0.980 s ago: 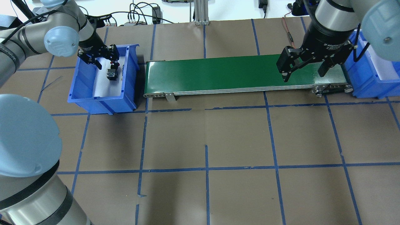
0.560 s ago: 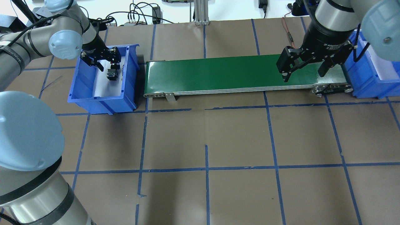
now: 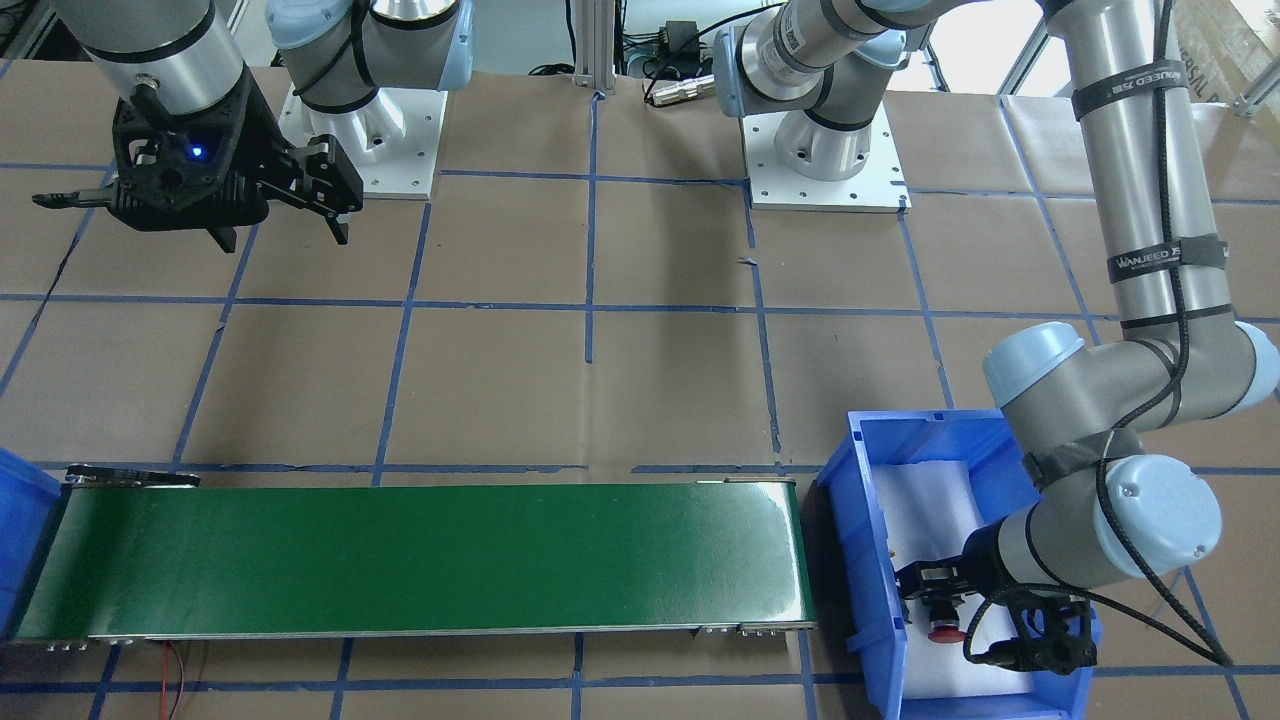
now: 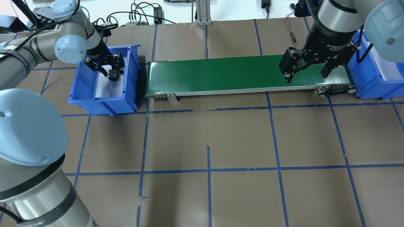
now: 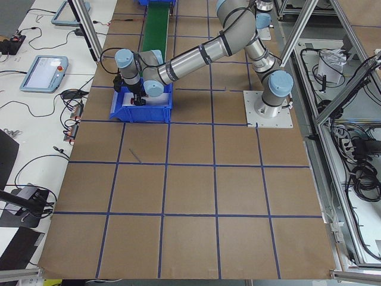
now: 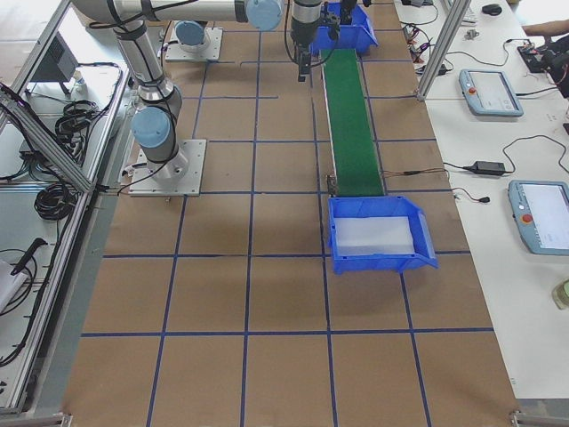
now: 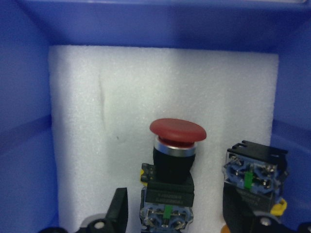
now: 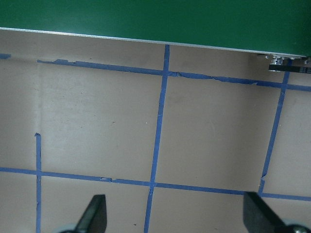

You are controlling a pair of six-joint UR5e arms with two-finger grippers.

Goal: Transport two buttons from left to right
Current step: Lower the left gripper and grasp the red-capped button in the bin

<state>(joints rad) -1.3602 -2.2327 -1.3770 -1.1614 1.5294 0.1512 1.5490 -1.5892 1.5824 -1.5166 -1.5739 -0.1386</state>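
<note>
The blue bin (image 4: pixel 104 105) stands on the bench (image 4: pixel 240 138), just beside one end of the conveyor belt (image 4: pixel 214 74). Inside the bin, on white foam (image 7: pixel 146 87), the red button (image 7: pixel 177 145) lies beside the second button (image 7: pixel 255 170). The left end effector (image 4: pixel 109 68) is lowered into the bin, its fingers apart on either side of the red button. The right end effector (image 4: pixel 306 75) hangs over the bare table beside the belt, its fingers apart and holding nothing.

Robotics lab, taped table (image 4: pixel 240 142), conveyor (image 4: pixel 221 74), teach pendants (image 6: pixel 488 92)
</note>
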